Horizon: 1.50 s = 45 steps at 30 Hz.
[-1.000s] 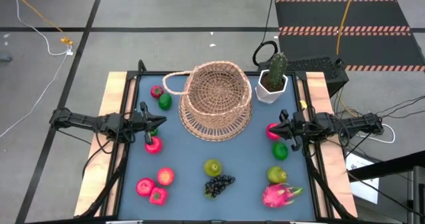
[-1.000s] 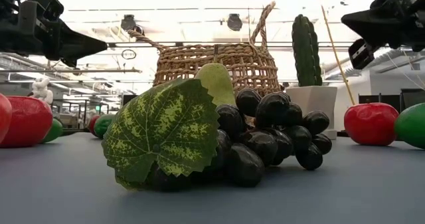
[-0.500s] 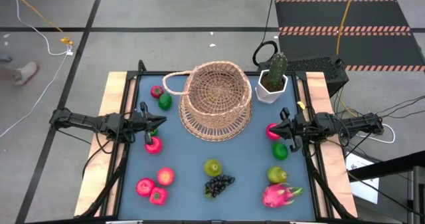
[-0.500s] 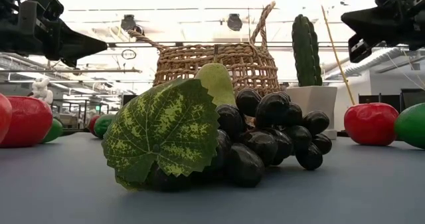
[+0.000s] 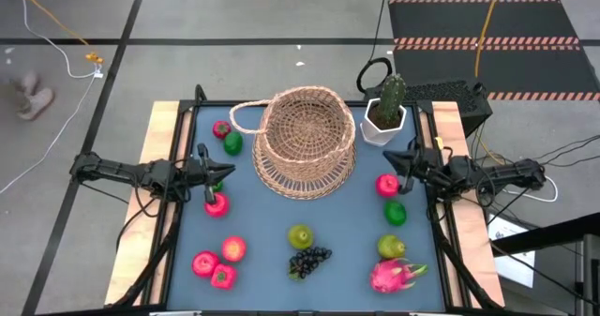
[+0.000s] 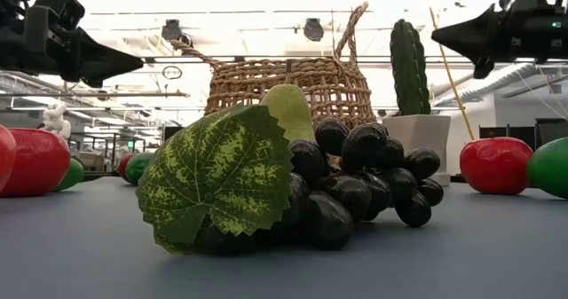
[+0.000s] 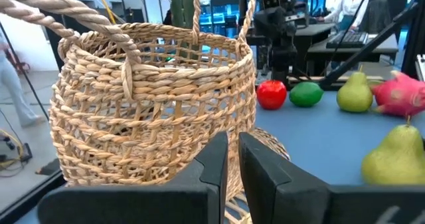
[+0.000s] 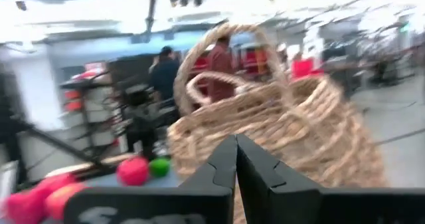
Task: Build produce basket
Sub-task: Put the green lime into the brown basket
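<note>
The basket (image 5: 306, 140) sits at the table's (image 5: 272, 222) far middle, upright so its opening faces up and its thin loop handle (image 5: 246, 117) reaches left. The left gripper (image 5: 217, 173) waits left of it, fingers pressed together, empty. The right gripper (image 5: 401, 163) hangs to its right above a red apple (image 5: 385, 186), fingers pressed together, empty.

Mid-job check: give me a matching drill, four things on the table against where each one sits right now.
Things:
1. basket
2. grape bunch
3. dragon fruit
4. cactus pot

Places:
A. front right corner
B. far right, beside the basket
C. middle of the table's far half
D. front centre, just before a pear

Pairs: 1-C, 2-D, 3-A, 4-B
</note>
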### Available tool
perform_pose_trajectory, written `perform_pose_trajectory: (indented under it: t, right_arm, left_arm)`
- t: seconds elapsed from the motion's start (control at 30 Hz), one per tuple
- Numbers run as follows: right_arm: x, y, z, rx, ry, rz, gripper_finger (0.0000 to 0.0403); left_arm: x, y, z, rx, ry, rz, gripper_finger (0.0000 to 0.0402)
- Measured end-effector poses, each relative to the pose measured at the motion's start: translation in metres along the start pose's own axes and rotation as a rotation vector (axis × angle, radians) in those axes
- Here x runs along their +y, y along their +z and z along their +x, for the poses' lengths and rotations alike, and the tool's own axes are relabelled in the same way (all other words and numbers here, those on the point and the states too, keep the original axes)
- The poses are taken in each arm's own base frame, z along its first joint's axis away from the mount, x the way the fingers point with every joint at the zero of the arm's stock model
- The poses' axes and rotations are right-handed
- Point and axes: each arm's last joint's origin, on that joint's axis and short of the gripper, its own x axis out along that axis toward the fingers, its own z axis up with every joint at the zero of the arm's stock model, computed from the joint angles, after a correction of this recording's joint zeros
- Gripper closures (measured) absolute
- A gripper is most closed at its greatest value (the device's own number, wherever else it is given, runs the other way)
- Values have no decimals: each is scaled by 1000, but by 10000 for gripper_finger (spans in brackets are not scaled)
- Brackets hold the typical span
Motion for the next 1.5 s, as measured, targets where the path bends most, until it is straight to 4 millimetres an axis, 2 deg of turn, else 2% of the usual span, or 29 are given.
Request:
perform_pose_trajectory:
  t: [0.13, 0.33, 0.47, 0.57, 0.73, 0.97, 1.07, 1.2, 1.37, 1.43, 1.5]
  right_arm:
    - [-2, 0, 2, 1, -21, -33, 345]
    - [-4, -2, 5, 17, -55, -39, 257]
    - [-4, -3, 7, 19, -60, 68, 210]
    - [-3, -7, 8, 52, -60, 144, 188]
    - [-2, -13, 10, 101, -77, 185, 175]
    - [-9, -8, 16, 17, -259, 130, 174]
    - [-10, -7, 19, -2, -269, 131, 174]
    - [-8, -8, 23, 5, -186, 120, 174]
    - [-6, -12, 29, 28, -168, 106, 159]
    - [-8, -16, 30, 43, -232, 127, 148]
    - [-11, -21, 30, 62, -346, 144, 139]
  left_arm:
    - [0, -3, 0, 28, -3, 48, 360]
    - [0, -2, 0, 20, -3, 43, 360]
    - [0, 3, 0, -28, 5, 15, 360]
    - [1, 10, -1, -100, 8, -94, 360]
    - [2, 18, -2, -174, 2, -247, 360]
    - [-1, 6, 4, -48, 1, -223, 360]
    - [-2, 3, 7, -14, 13, -205, 360]
    - [-4, 4, 12, -27, 36, -189, 357]
    - [-6, 4, 18, -22, 56, -195, 316]
    - [-5, -1, 21, 12, 139, -210, 289]
    - [-2, -8, 22, 57, 302, -234, 261]
